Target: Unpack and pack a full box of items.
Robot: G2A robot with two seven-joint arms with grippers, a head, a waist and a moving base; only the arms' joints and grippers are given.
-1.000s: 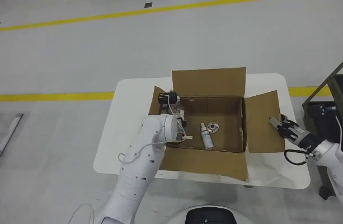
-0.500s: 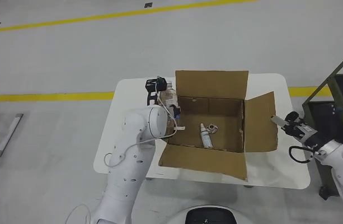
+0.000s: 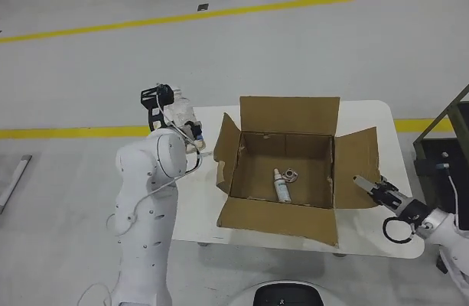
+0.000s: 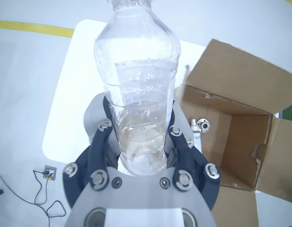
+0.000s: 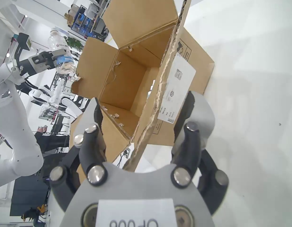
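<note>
left jaws: I'm clamping them shut on the lower body of a clear plastic bottle (image 4: 139, 76), one finger pressing each side, the capped end pointing away from my wrist.
bottle: I'm holding it in the air (image 3: 184, 115) over the far left part of the counter (image 3: 180, 199), just outside the box's left flap (image 3: 225, 149) and not touching it; from the right wrist it's showing tilted (image 5: 62, 55).
right jaws: I'm holding them wide open and gripping nothing; the corrugated edge of the box's right flap (image 5: 157, 95) is running between my two fingers. Can't tell whether either finger is touching it.
right flap: it's leaning outward on the box's right side (image 3: 362, 164).
box: brown cardboard, sitting open near the middle of the counter, all four flaps standing or leaning out (image 3: 289, 113) (image 4: 243, 72).
inside box: a small white spray bottle (image 3: 282, 186) (image 4: 196, 135) is lying on the box floor, and a small round metal part (image 3: 293, 174) (image 4: 202, 124) is lying just beside its top end.
counter: white, rounded corners, carrying the box.
</note>
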